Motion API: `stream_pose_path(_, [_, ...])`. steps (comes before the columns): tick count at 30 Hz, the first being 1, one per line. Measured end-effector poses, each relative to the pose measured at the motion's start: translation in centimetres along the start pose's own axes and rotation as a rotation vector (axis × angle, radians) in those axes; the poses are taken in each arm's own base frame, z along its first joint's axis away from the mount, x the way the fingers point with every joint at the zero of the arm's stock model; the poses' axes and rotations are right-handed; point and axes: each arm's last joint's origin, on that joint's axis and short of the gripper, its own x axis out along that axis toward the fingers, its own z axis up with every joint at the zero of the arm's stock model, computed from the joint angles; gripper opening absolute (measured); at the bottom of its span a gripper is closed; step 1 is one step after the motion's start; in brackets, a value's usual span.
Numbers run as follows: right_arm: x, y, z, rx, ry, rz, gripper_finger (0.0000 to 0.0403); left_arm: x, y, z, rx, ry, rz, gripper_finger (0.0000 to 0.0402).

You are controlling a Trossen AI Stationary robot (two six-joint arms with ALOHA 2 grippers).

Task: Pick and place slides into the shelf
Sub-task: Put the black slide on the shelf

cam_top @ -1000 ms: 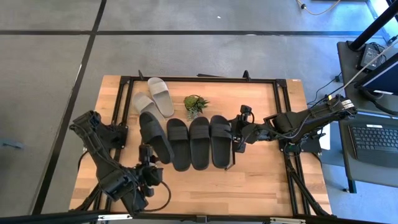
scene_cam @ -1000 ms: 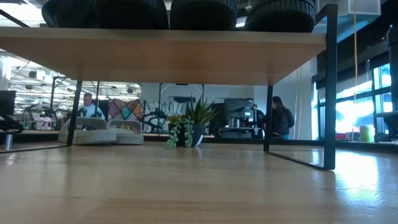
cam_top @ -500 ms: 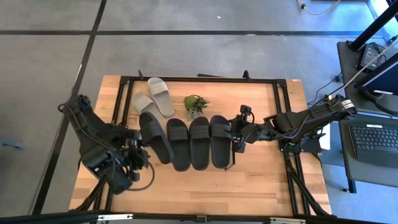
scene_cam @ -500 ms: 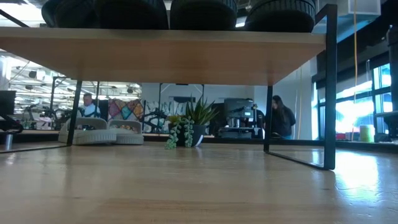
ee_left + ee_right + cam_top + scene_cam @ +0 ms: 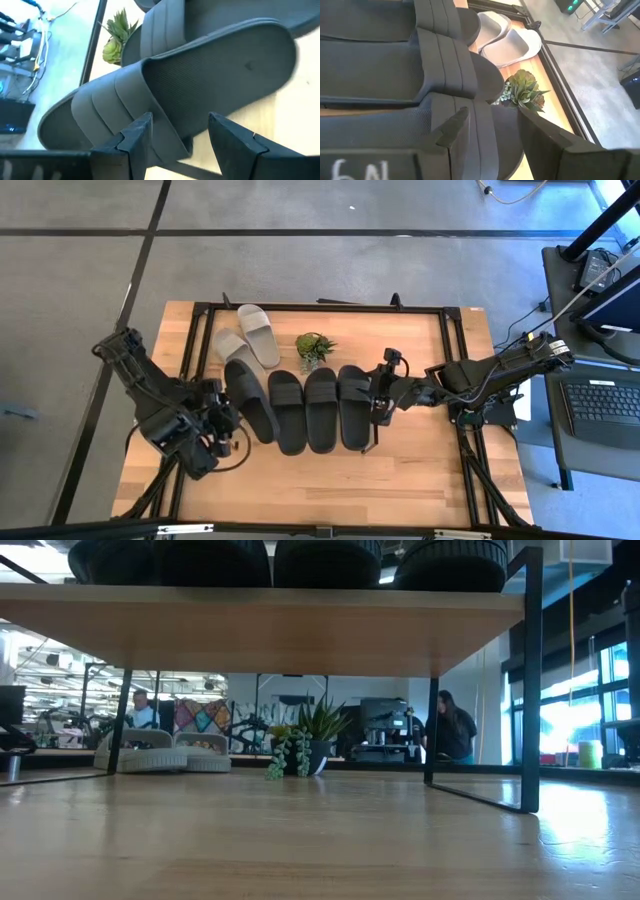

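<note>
My left claw (image 5: 175,131) hangs open, empty, just beside the leftmost black slide (image 5: 190,75); my right claw (image 5: 492,125), marked "6N", open too, beside the rightmost black slide (image 5: 353,405); four black slides sit on the shelf (image 5: 300,625); two grey slides (image 5: 247,340) behind.

Two dark, near-black arms, matte all over, built from chunky jointed segments. The left arm (image 5: 160,405) looks bulky, blocky housings stacked at its joints, and a thin black cable loops off it around four o'clock of its wrist block. The right arm (image 5: 480,375) is slimmer, a long segmented link with a pale patch glinting on its far joint, out toward three o'clock. The left gripper (image 5: 175,140) shows two flat, angular black fingers with bevelled edges. The right gripper (image 5: 492,132) has the same wedge-shaped fingers, and its housing carries pale handwritten characters, roughly "6N".
</note>
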Motion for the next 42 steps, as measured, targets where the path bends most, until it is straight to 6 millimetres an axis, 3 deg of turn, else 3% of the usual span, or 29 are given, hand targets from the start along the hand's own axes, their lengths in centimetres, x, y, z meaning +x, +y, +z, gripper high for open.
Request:
stream_pose_path(19, [0.0,0.0,0.1,-0.004,-0.007,0.0,0.0165,1.3,1.0,0.8,-0.037,0.068,0.018,0.0182])
stream_pose_path(35, [0.0,0.0,0.1,-0.002,-0.007,0.0,0.0165,2.6,2.2,1.6,0.042,0.113,0.053,0.0182])
stream_pose_path(42, [0.0,0.0,0.1,-0.003,-0.006,0.0,0.0165,2.6,2.1,1.5,0.024,0.173,-0.008,0.0182])
